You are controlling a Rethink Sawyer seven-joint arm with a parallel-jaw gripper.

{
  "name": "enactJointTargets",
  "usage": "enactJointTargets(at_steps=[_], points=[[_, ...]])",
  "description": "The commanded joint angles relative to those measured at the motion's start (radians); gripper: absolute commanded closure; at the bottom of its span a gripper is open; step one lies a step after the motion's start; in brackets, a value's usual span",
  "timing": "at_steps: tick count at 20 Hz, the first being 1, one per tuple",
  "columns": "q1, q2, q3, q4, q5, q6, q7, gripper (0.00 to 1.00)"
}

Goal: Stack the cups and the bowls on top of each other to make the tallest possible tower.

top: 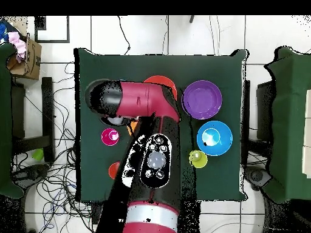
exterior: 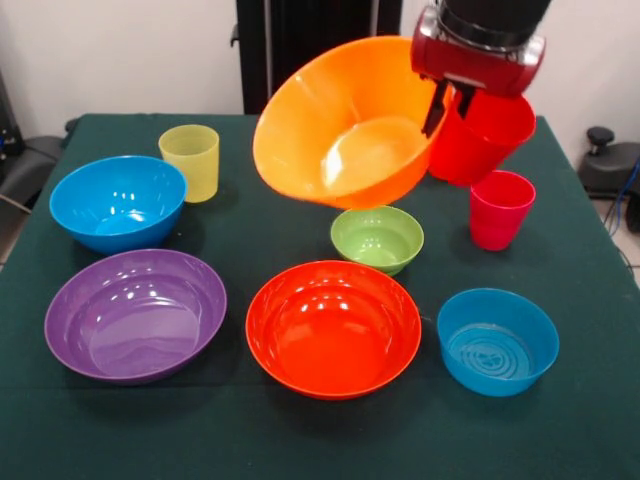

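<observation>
Bowl, large yellow-orange (exterior: 340,125), glossy round plastic, tilted steeply above dark green felt counter (exterior: 300,430); claw (exterior: 447,103) clenched on its rim, beside tapered red cup (exterior: 483,140).

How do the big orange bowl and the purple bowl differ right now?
The orange bowl is lifted off the table and tipped, its opening facing the camera; the purple bowl sits flat on the table, opening up. The pincer grips the orange bowl's rim; nothing touches the purple one. The orange bowl looks deeper, the purple shallower. Both are round, glossy and empty.
</observation>
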Motion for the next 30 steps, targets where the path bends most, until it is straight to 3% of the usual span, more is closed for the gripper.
enactJointTargets(at_steps=[1, 4, 7, 10, 14, 22, 23, 30], points=[[-0.030, -0.171, 0.100, 0.375, -0.061, -0.175, -0.147, 1.00], [-0.058, -0.197, 0.136, 0.461, -0.065, -0.215, -0.182, 1.00], [-0.048, -0.200, 0.142, 0.517, -0.098, -0.305, -0.137, 1.00], [-0.050, -0.179, 0.144, 0.523, -0.132, -0.364, -0.112, 1.00], [-0.063, -0.085, 0.151, 0.488, -0.193, -0.485, -0.071, 1.00], [-0.059, -0.065, 0.134, 0.487, -0.235, -0.497, -0.008, 1.00], [-0.059, -0.065, 0.135, 0.491, -0.240, -0.504, 0.001, 0.00], [-0.064, -0.063, 0.128, 0.489, -0.259, -0.501, 0.000, 0.00]])
